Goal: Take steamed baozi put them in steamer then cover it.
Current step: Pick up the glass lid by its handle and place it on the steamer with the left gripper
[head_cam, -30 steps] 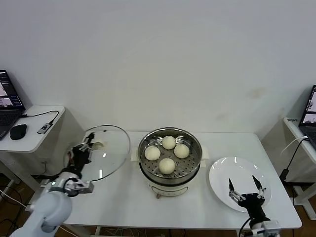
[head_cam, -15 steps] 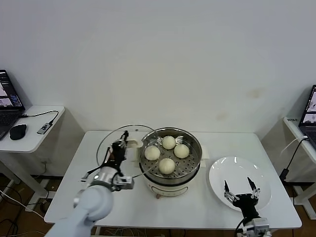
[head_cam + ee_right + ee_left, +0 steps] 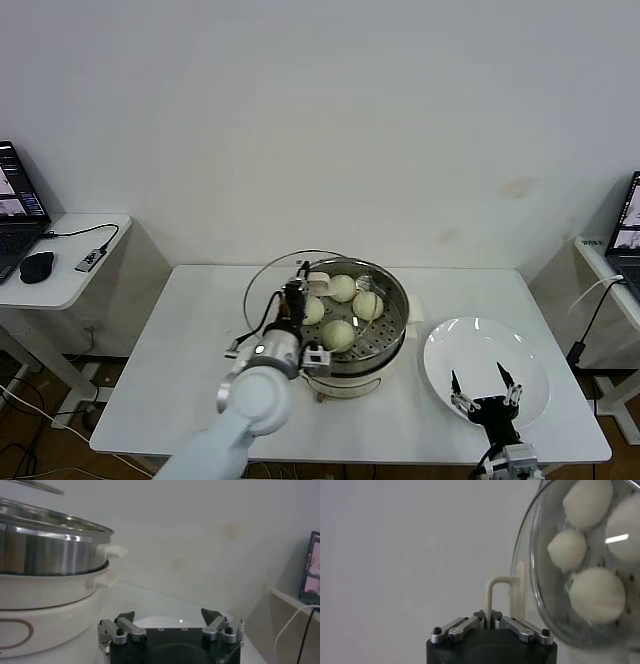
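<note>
My left gripper is shut on the cream handle of the glass cover and holds it tilted, partly over the left side of the steamer. Four steamed baozi lie on the perforated tray inside: one at the back, one on the right, one in front and one on the left. In the left wrist view the baozi show through the cover. My right gripper is open and empty, low over the white plate.
The steamer's cream base and steel pot stand to one side of my right gripper. Side tables with laptops flank the table; the left one holds a mouse. Bare table surface lies left of the steamer.
My left gripper has carried the cover rightward from the table's left side until it is partly over the steamer. My right gripper has lowered slightly over the plate.
</note>
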